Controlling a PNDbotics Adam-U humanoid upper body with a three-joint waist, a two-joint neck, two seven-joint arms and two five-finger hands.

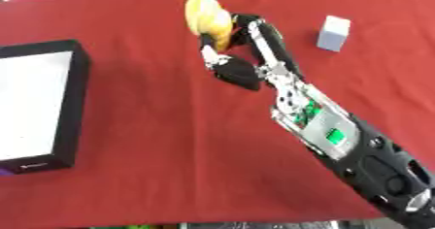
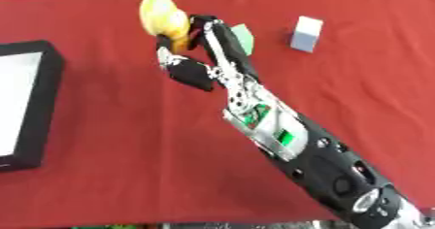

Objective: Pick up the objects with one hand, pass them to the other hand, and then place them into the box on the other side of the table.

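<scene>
So the right hand has its fingers curled round a yellow rounded object at the far middle of the red worktop. Risk: it only looks pinched at one end, so it might slip before the handover toward the black box on the left.
</scene>
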